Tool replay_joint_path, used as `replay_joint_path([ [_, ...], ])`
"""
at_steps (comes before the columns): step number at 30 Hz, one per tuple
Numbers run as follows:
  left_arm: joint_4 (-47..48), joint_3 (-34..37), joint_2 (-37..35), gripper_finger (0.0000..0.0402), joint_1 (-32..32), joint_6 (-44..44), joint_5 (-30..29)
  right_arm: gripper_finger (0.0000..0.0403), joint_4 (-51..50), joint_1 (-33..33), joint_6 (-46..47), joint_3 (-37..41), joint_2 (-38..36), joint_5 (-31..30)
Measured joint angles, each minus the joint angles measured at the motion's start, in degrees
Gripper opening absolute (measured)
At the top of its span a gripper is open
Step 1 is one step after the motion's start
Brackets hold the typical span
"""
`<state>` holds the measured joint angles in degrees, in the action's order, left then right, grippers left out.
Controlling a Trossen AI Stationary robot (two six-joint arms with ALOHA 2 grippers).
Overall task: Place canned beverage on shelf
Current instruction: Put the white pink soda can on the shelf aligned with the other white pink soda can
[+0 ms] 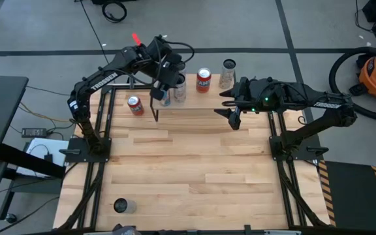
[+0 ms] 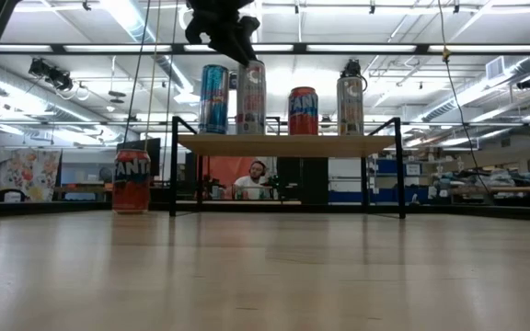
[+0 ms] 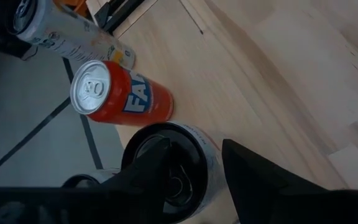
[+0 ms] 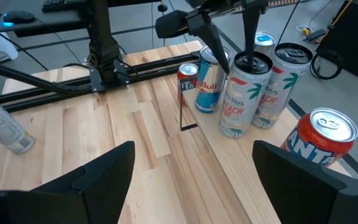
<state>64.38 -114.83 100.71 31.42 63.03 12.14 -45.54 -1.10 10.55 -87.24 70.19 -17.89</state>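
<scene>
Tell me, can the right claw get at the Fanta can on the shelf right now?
Probably yes: the right claw hangs open just in front of the shelf, and nothing stands between it and the Fanta can.

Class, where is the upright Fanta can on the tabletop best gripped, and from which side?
Grip the Fanta can mid-body, across its round wall, probably coming from the open table front: it stands upright, apart from the shelf.

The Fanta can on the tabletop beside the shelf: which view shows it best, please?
The low view: the Fanta can stands whole, unobstructed. High view shows it from above; right wrist, partly hidden; left wrist, not at all.
</scene>
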Motion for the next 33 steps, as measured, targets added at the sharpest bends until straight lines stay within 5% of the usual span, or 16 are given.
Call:
replay_joint_path([
  [33,-1.1,0.1,-0.6,0.0156,-2.0,-0.9,-4.0,0.0336,0.0,0.0,0.3,0.0,0.0,0.0],
])
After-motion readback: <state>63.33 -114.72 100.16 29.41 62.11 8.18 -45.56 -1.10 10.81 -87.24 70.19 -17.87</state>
